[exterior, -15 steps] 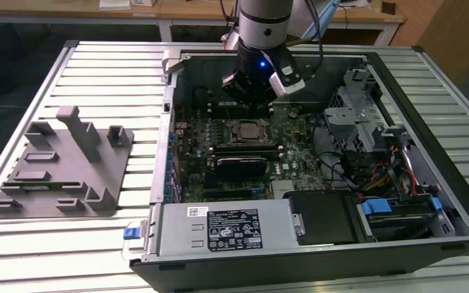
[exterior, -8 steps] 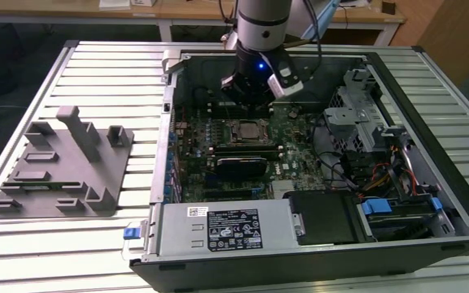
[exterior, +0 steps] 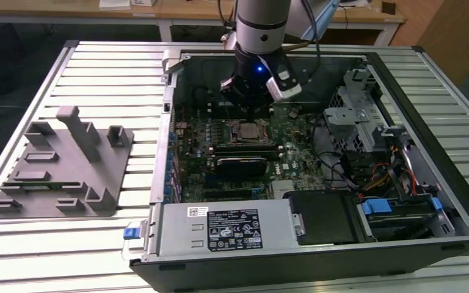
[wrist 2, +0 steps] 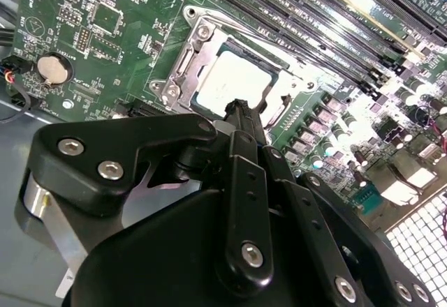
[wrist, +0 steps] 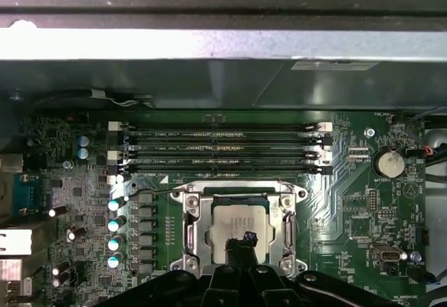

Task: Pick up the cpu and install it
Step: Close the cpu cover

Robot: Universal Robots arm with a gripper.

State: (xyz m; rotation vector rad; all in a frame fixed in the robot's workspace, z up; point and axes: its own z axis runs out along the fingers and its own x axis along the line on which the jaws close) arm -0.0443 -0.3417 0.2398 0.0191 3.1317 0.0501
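Your arm (exterior: 261, 24) is reaching steeply down from above, and your hand (exterior: 249, 115) is pointing downward, its black fingers (wrist 2: 241, 181) meeting at one narrow tip.

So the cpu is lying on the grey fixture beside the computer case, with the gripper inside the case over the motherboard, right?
No: the cpu lies in the socket frame on the motherboard, as the first wrist view shows, not on the fixture. The gripper is indeed inside the case over the motherboard.
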